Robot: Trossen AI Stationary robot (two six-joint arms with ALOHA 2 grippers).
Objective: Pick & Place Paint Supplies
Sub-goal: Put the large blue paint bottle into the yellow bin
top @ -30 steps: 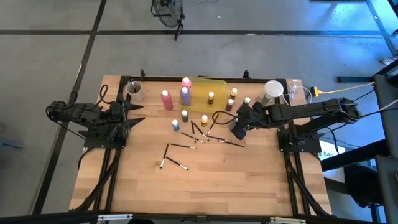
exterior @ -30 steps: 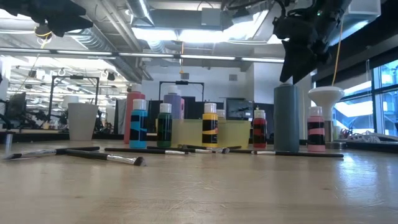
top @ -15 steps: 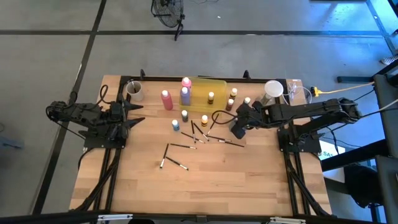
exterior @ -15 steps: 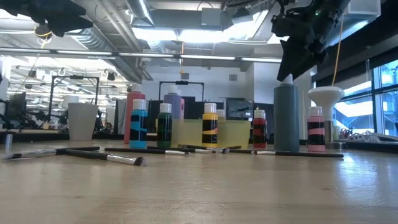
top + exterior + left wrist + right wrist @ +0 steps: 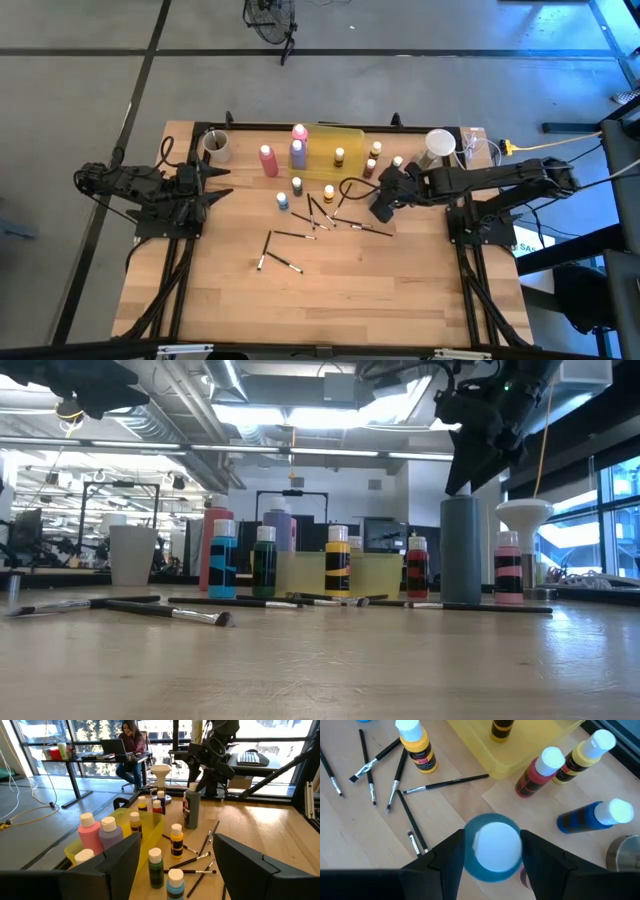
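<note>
Right tool (image 5: 492,851) poised directly over the upright grey bottle (image 5: 461,550), fingers spread either side of its cap, not clamped. Bottle standing on the bench (image 5: 330,280) just beside the yellow tray (image 5: 345,152), long axis vertical, far nearer the right arm. Left tool (image 5: 222,183) parked wide apart at the left edge. Straddle plain only from the right wrist; low view shows fingertips down at cap level.

The table (image 5: 330,290) is light wood, planked, with a smooth satin finish. The yellow tray (image 5: 530,750) is translucent plastic; the grey squeeze bottle (image 5: 191,810) and the small paint bottles (image 5: 176,840) are smooth plastic with glossy white caps and printed labels. The brushes (image 5: 445,783) have thin dark glossy handles; the gripper fingers (image 5: 445,860) are matt black.
</note>
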